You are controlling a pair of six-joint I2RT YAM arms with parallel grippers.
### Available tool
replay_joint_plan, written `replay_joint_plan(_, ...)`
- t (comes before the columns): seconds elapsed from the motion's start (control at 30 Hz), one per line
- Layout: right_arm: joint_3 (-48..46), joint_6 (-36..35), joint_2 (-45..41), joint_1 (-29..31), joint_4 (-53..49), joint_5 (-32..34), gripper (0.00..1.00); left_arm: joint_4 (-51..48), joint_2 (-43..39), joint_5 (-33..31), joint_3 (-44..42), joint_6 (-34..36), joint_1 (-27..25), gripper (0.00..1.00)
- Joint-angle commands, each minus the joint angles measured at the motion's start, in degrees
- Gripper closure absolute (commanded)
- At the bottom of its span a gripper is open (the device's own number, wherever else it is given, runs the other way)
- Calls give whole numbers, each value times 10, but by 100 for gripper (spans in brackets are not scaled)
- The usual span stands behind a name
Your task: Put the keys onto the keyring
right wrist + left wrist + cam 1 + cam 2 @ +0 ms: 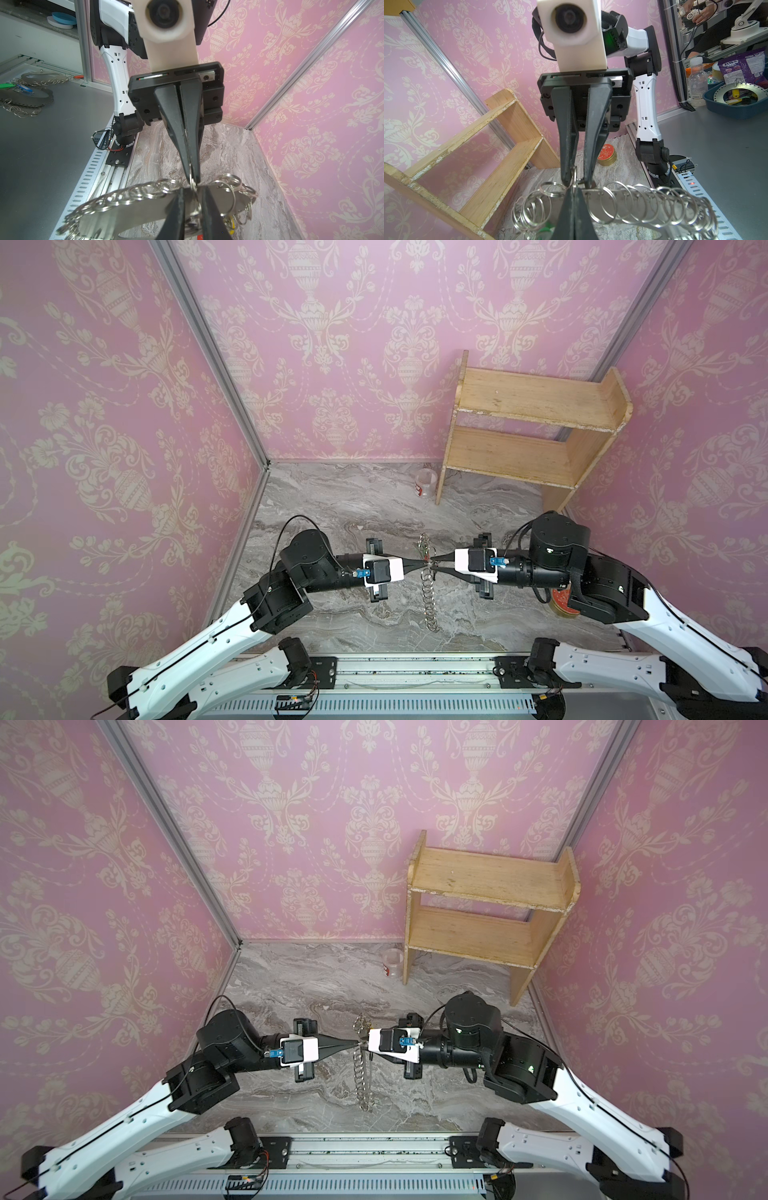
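Observation:
The keyring (pixel 428 601) is a flat silvery strap strung with several metal rings, hanging between both grippers over the marble floor; it also shows in the other top view as the keyring (pixel 362 1081). My left gripper (pixel 574 207) is shut, pinching one ring (pixel 574 176) edge-on at its tips. My right gripper (pixel 193 207) faces it, its fingers narrowly apart on either side of that same ring (pixel 194 187). Keys hang from the strap: a green tag (pixel 548 227), a yellow tag (pixel 230 224) and a red tag (pixel 199 236) show. In both top views the tips meet mid-table: left gripper (pixel 423 563), right gripper (pixel 432 565).
A wooden two-tier shelf (pixel 532 435) stands at the back right, with a clear plastic jar (pixel 426 483) beside its leg. A round red-lidded tin (pixel 561 603) lies under the right arm. Pink patterned walls close in three sides; a metal rail (pixel 415 668) runs along the front.

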Motion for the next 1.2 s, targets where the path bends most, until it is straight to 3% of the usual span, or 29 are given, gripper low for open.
replay_joint_plan(0.0,-3,5,0,-3,8,-9,86,28,-8,17,-2,-13,-3,100)
replay_joint_plan(0.37,1,8,5,-3,2,-12,100,28,-9,19,-2,-15,-3,100)
replay_joint_plan(0.63,25,6,16,-4,-34,-5,100,0,-8,-5,3,-21,-3,100)
replay_joint_plan(0.67,32,5,19,-3,-45,2,100,-15,-8,-16,7,-19,-3,98)
replay_joint_plan(0.77,57,6,32,-4,-86,29,100,-69,-6,-33,30,-8,-3,77)
replay_joint_plan(0.83,73,8,43,-3,-114,43,100,-105,-2,-39,47,0,-4,69)
replay_joint_plan(1.17,113,11,69,-4,-160,59,100,-222,60,-19,128,39,-8,69)
